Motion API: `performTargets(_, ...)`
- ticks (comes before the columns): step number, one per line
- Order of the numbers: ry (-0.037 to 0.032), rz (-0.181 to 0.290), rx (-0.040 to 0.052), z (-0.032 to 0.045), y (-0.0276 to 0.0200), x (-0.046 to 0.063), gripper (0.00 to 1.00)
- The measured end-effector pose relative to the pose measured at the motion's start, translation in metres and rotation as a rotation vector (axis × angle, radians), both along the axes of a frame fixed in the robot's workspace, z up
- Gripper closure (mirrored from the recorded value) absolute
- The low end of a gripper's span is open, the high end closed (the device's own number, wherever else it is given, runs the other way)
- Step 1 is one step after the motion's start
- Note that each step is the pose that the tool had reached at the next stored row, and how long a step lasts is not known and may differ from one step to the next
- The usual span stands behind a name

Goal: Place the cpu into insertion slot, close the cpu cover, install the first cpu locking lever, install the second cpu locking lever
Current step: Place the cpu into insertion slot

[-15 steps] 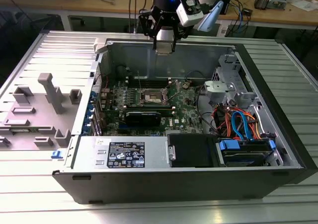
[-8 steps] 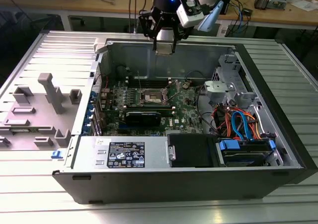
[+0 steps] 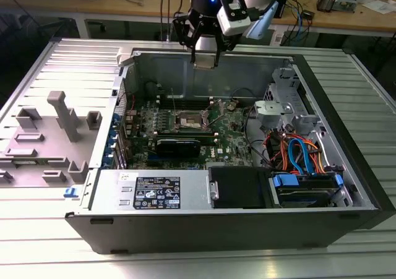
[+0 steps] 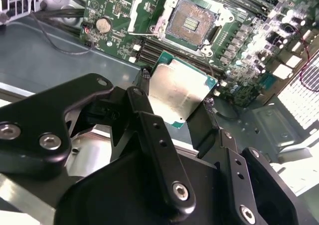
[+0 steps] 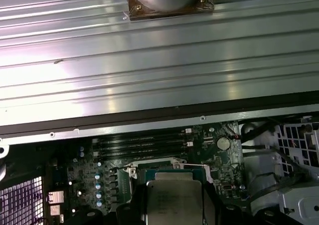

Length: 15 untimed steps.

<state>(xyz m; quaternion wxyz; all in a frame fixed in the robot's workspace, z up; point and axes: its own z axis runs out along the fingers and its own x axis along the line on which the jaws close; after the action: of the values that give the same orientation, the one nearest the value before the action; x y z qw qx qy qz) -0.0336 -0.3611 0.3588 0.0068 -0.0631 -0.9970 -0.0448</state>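
Note:
My gripper (image 4: 175, 91) is shut on the cpu (image 4: 177, 93), a flat square chip with a silver top and a green edge, held between two black fingers (image 4: 144, 80). In the exterior view the gripper (image 3: 204, 57) hangs high over the back wall of the open computer case. The insertion slot (image 4: 192, 23) lies uncovered on the green motherboard (image 4: 114, 5), well below the chip; its dark centre and silver rim show. The cpu cover (image 3: 213, 110) seems to stand raised at the slot's edge. In the first wrist view the cpu (image 5: 174, 200) hangs before the slot (image 5: 169, 172).
Long black memory slots (image 3: 185, 101) run behind the socket. A power supply (image 3: 154, 191) and drive bay (image 3: 306, 186) with orange and blue cables (image 3: 297, 152) fill the case's front. A grey parts holder with upright blocks lies at the exterior view's left.

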Motion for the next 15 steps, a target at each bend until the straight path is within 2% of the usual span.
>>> performTargets(2, -0.0001, -0.01, 0.0003, -0.0004, -0.0008, -0.0001, 0.45)
performTargets(9, -0.0001, -0.011, 0.0001, -0.0017, -0.0096, 0.0, 0.45)
performTargets(15, 0.0, -0.114, -0.0001, -0.0042, -0.0098, 0.0, 0.45)
